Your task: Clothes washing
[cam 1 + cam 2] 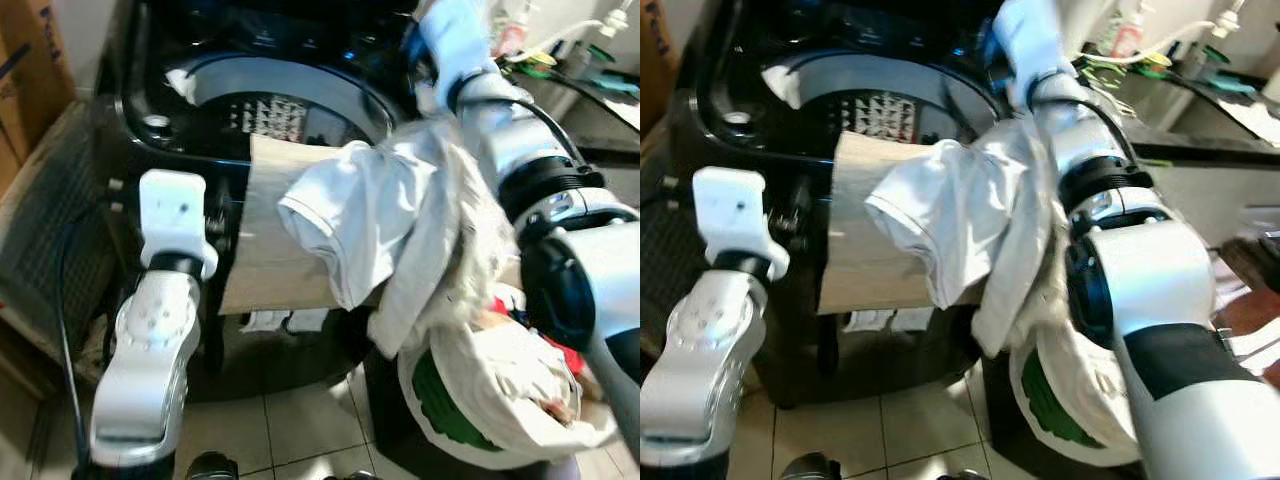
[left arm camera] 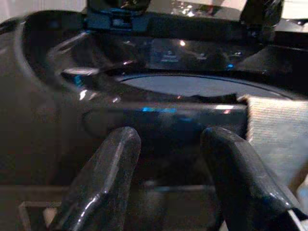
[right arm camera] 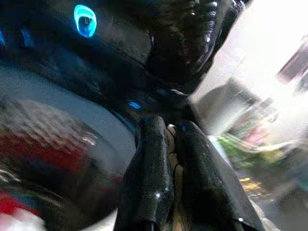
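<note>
Laundry (image 1: 370,230), white and beige, drapes over the black washing machine's (image 1: 300,90) front rim and hangs from the right hand. Right hand (image 3: 171,178) sits at one o'clock above the drum, clenched on a scrap of cloth. Left hand (image 2: 173,183), at nine o'clock, hangs released beside the machine's front.

A home laundry corner is showing here: a glossy black top-loading washing machine (image 1: 270,110) is standing open on pale floor tiles (image 1: 300,420). Beside it, a white laundry bag (image 1: 500,390) is bulging with clothes, and bottles are crowding a dark bench (image 1: 1200,110).
</note>
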Available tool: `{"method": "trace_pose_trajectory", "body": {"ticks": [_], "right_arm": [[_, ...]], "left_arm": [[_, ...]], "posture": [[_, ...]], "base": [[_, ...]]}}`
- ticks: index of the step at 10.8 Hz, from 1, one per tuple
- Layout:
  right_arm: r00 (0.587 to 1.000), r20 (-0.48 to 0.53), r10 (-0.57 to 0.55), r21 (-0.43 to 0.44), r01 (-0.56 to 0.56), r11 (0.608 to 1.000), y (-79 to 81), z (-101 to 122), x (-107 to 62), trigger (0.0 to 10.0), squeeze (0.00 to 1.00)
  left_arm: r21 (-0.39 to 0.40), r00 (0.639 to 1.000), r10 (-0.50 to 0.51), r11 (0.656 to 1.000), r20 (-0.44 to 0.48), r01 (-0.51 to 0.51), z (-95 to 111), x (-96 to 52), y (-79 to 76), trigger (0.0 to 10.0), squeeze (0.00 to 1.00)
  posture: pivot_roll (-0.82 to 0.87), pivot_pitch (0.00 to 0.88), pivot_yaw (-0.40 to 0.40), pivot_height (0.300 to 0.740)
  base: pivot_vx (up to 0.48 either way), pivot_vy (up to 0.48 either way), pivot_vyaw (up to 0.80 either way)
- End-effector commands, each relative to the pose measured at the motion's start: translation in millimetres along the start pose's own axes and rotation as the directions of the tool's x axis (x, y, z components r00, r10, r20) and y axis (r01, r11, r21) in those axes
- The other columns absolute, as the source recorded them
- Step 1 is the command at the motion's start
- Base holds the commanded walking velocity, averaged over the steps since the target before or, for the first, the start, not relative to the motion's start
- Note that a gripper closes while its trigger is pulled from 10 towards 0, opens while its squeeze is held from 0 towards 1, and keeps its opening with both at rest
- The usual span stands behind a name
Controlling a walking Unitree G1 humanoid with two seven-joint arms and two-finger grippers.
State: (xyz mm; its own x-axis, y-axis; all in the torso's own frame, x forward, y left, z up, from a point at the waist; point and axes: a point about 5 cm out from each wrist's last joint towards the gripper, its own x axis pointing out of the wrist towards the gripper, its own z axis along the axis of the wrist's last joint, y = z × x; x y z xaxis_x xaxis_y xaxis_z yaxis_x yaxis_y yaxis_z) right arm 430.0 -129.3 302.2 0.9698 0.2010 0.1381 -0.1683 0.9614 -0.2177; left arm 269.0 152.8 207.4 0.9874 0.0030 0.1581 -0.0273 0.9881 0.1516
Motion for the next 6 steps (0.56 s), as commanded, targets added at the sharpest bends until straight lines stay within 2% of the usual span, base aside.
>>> {"method": "trace_pose_trajectory", "body": {"ticks": [1,2,3,4,5,6], "right_arm": [[0.996,0.086,0.022,0.152,-0.035,0.988,-1.2,19,1.4,0.0,0.00],[0.995,0.066,0.070,0.326,-0.088,0.941,5.4,2,-2.1,0.0,0.00],[0.995,0.069,0.068,0.361,-0.089,0.928,3.0,-8,-9.5,0.0,0.00],[0.999,0.040,0.024,0.381,-0.038,0.924,-2.1,-36,-40.0,0.0,0.00],[0.998,0.060,0.022,0.304,-0.039,0.952,7.0,-49,-73.3,0.0,0.00],[0.995,0.092,0.044,0.223,-0.063,0.973,15.3,-55,-93.8,0.0,0.00]], "left_arm": [[-0.016,1.000,-0.025,1.000,0.001,0.025,0,3.1,-3.3,10.0,0.00],[-0.032,1.000,-0.024,0.999,-0.004,0.024,-1,4.3,-0.5,10.0,0.00],[-0.052,1.000,-0.022,0.998,-0.014,0.021,-2,4.6,0.6,10.0,0.00],[-0.064,1.000,-0.003,0.998,-0.029,0.001,-5,4.6,6.1,10.0,0.00],[-0.046,0.999,-0.005,0.999,-0.036,0.004,-8,4.4,7.1,10.0,0.00],[-0.042,0.999,-0.007,0.999,-0.040,0.005,-9,4.3,6.4,10.0,0.00]], "posture": [[0.25,0.000,-0.169,0.740],[0.23,0.000,-0.161,0.740],[0.23,0.000,-0.159,0.740],[0.20,0.000,-0.147,0.740],[0.18,0.000,-0.139,0.740],[0.16,0.000,-0.136,0.740]], "base": [[0.000,0.000,0.00],[0.000,0.000,0.00],[0.000,0.000,0.00],[0.000,0.000,0.00],[0.000,0.000,0.00],[0.000,0.000,0.00]]}}
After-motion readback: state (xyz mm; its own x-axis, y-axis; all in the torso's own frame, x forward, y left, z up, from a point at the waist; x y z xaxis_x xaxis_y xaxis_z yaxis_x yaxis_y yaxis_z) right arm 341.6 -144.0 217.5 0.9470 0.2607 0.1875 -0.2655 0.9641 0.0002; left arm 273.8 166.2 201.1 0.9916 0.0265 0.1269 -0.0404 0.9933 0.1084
